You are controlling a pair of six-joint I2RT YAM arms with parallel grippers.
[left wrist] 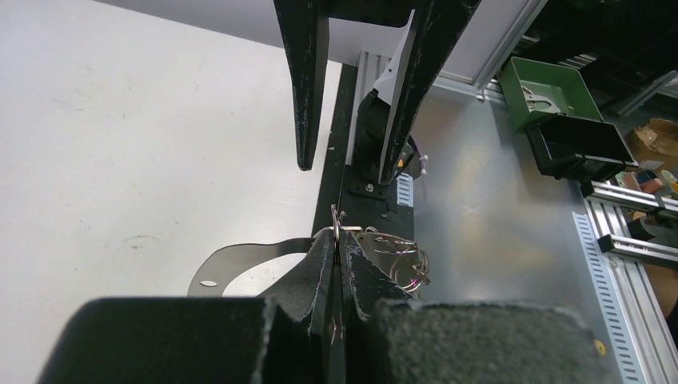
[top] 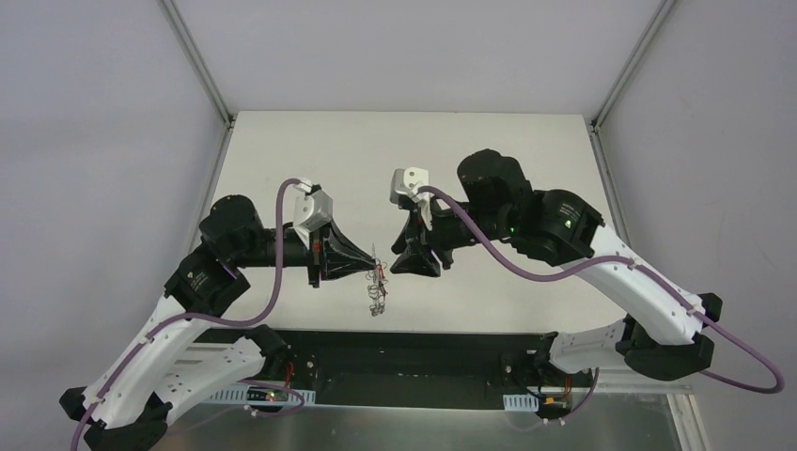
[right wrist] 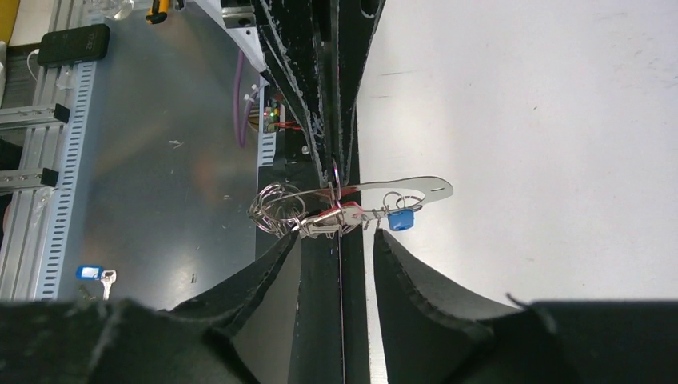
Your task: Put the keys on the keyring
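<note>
Silvery wire loop, top view: the keyring (top: pixel 378 289) dangles from the left gripper (top: pixel 373 267), which is clamped on it, over the near part of the table (top: pixel 526 169). The right gripper (top: pixel 398 265) sits at its 3 o'clock, almost touching. The red key (top: pixel 381 273) is just a fleck at the top of the bundle. Risk: with the tips this close, any sideways nudge swings the ring.

Left wrist: the left gripper (left wrist: pixel 337 240) is pinched flat on a single strand. The right gripper (left wrist: pixel 345 170) is at 12 o'clock, spread wide. The rest of the keyring (left wrist: pixel 400 260) hangs at 4 o'clock, and a flat metal tag (left wrist: pixel 240 264) is at 8 o'clock. Risk: I reckon thin round wire can twist or slip through the pads if the other arm tugs.

Right wrist: the right gripper (right wrist: pixel 336 238) is released and holds nothing. The keyring (right wrist: pixel 276 210) is just beyond it at 12 o'clock. The red key (right wrist: pixel 336 214) and the blue key (right wrist: pixel 402 220) sit in the cluster, but I can't tell whether they are threaded or merely snagged. A blue-headed item (right wrist: pixel 89 273), possibly a key, lies at 8 o'clock on the metal deck (right wrist: pixel 160 160). I can't see the dark key. Risk: closing here grabs fringe rather than a key head.
</note>
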